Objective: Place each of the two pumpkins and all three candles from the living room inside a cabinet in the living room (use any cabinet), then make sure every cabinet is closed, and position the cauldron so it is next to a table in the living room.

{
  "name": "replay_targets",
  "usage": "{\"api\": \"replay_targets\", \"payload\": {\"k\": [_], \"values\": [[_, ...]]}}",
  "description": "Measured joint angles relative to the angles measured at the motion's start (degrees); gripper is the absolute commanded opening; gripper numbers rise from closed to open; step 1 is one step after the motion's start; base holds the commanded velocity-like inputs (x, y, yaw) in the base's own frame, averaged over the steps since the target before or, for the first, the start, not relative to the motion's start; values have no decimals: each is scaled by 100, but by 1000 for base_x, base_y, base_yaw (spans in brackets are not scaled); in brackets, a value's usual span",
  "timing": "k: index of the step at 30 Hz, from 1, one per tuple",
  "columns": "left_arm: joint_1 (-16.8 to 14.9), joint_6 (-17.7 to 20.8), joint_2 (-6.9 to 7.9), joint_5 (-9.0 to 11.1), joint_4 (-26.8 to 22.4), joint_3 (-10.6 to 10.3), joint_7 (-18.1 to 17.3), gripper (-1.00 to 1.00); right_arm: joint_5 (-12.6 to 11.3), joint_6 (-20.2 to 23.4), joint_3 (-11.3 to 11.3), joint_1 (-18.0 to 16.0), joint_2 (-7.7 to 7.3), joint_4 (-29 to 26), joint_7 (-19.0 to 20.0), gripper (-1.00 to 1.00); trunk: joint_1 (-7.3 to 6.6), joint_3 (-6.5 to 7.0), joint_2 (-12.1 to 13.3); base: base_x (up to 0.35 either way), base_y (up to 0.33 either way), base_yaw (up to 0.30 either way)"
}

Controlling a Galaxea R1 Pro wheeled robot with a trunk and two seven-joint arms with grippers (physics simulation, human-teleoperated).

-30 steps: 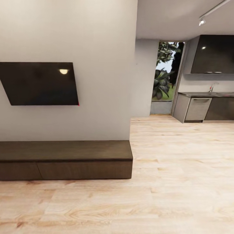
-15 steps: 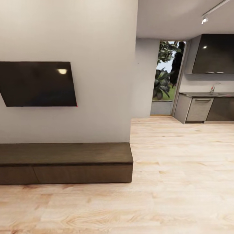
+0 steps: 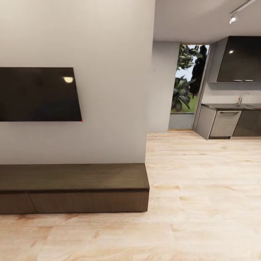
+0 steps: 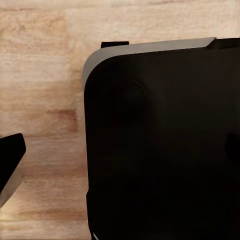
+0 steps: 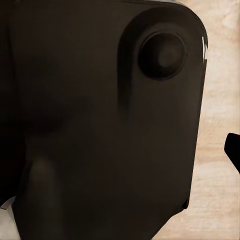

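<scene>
Cabinet (image 3: 74, 186) set low against wall under television (image 3: 38, 94), fronts shut, long axis crosswise to view, ahead-left, nearer left arm. Pincer states not discernible.

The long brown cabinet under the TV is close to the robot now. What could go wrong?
Two things might go wrong.
1. The long, low, dark-brown wood-grain cabinet sits near the floor, so the rolling robot could bump its end corner.
2. Its flat fronts have no handles, so a gripper may slip when pulling one open. The wrist views show mostly the robot's own black body over the pale wooden floor, so aiming the arms could be hard.
</scene>
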Motion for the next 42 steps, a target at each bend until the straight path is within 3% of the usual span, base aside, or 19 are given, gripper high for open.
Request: {"api": "replay_targets", "payload": {"k": [15, 32, 38, 40, 42], "values": [[0, 0, 0, -3, 0, 0, 0, 100, 1, -9, 9, 0, 0, -7, 0, 100, 0, 0, 0, 171, 0, 0], [0, -168, -1, 15, -1, 10, 20, 100, -5, -6, -6, -7, 34, -144, -64, 100, 1, 1, 0, 18, 0, 0], [-25, -257, 9, 38, -160, 21, 19, 100, -27, -178, -23, -10, 35, -912, -95, 100, 1, 1, 0, 0, 0, 0], [-26, -373, 14, 43, -391, 25, 9, 100, -31, -264, -22, -9, 36, -1261, -124, 100, 1, 1, 0, 0, 0, 0], [-28, -542, 20, 50, -974, 33, -7, 100, -35, -330, -23, -4, 59, -1874, -179, 100, 1, 2, 1, 0, 0, 0]]}}
